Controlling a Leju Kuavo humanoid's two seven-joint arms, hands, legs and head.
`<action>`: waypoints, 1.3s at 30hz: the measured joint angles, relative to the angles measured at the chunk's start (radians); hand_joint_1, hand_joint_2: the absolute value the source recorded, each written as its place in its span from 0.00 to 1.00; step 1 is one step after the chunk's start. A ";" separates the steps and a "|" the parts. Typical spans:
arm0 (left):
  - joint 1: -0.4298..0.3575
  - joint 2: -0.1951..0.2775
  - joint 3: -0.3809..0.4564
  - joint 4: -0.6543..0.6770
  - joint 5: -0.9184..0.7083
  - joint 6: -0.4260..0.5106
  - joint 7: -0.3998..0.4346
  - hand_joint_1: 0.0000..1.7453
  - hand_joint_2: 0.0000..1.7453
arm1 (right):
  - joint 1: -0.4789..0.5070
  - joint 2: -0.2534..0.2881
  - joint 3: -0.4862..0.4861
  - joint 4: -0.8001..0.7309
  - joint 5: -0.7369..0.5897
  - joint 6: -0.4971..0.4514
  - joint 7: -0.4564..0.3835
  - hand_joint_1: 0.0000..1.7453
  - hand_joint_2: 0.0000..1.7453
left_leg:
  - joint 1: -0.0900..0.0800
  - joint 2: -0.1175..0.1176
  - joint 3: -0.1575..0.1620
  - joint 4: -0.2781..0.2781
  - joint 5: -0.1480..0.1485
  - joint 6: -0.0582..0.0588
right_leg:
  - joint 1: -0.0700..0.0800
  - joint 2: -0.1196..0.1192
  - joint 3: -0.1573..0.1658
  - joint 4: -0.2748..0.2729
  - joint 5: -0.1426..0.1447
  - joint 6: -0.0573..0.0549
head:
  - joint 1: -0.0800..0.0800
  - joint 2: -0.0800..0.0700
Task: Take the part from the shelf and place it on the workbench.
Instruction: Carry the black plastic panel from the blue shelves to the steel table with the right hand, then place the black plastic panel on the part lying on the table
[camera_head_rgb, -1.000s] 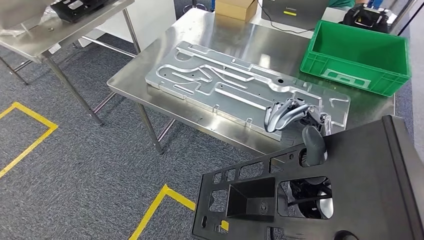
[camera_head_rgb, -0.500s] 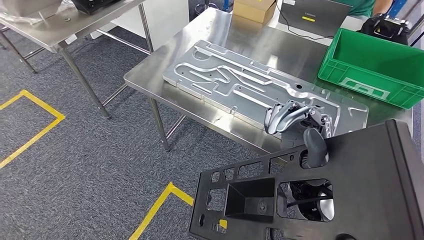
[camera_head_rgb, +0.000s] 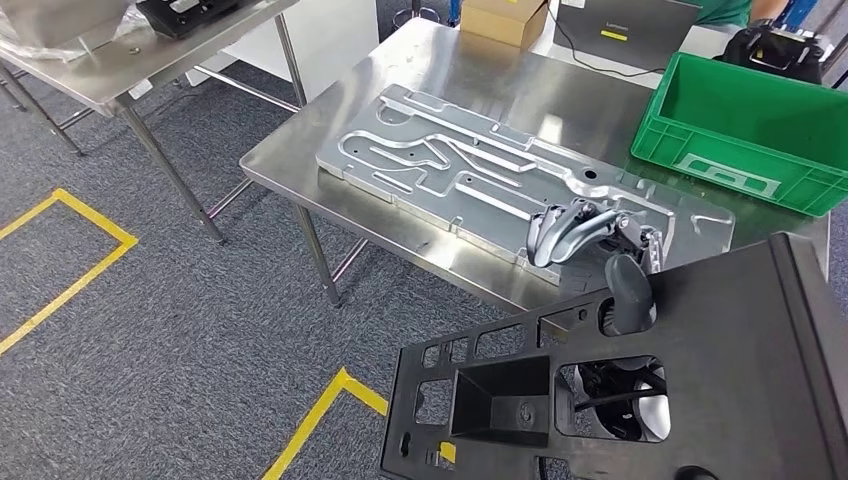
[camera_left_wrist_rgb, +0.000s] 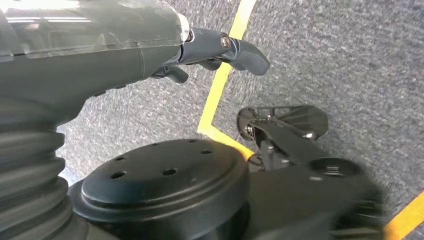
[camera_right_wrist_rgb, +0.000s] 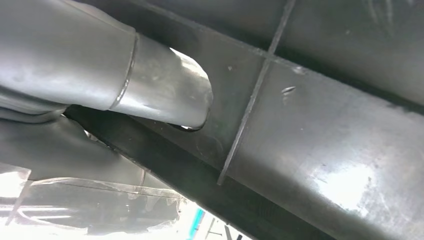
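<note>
The carrying step is judged to be in hand. The black part (camera_head_rgb: 680, 380) is held short of the workbench (camera_head_rgb: 480, 85), just off its near edge and above the floor. It is gripped by the right hand (camera_head_rgb: 590, 250), whose fingers are curled over its upper edge. The left hand (camera_left_wrist_rgb: 215, 45) is seen hanging over the carpet with nothing held; its fingers are open. Next, the part must be brought over the bench and set down beside the aluminium plate (camera_head_rgb: 500, 175).

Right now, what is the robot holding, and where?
The right hand grips the black panel part at its upper edge; the left hand holds nothing.
</note>
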 joint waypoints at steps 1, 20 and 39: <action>0.001 0.000 0.000 0.000 0.000 0.000 0.000 0.00 1.00 | 0.000 0.000 0.000 0.000 0.000 0.000 0.000 1.00 0.00 | 0.001 0.000 -0.011 0.017 -0.002 -0.001 | 0.000 0.000 0.000 0.001 -0.001 0.000 | 0.000 0.000; 0.005 0.000 -0.005 0.000 0.008 0.012 0.000 0.00 1.00 | 0.001 0.000 0.000 0.001 -0.005 0.011 -0.001 1.00 0.00 | -0.011 -0.009 0.222 -0.262 0.044 0.053 | 0.011 0.012 -0.145 0.125 0.010 0.024 | -0.002 0.000; 0.007 -0.006 -0.005 0.000 0.020 0.000 -0.014 0.00 1.00 | -0.011 0.000 0.010 0.005 0.013 0.024 0.001 1.00 0.00 | 0.016 0.012 0.064 -0.231 0.162 0.006 | 0.001 0.017 0.053 0.022 -0.063 0.032 | -0.013 0.000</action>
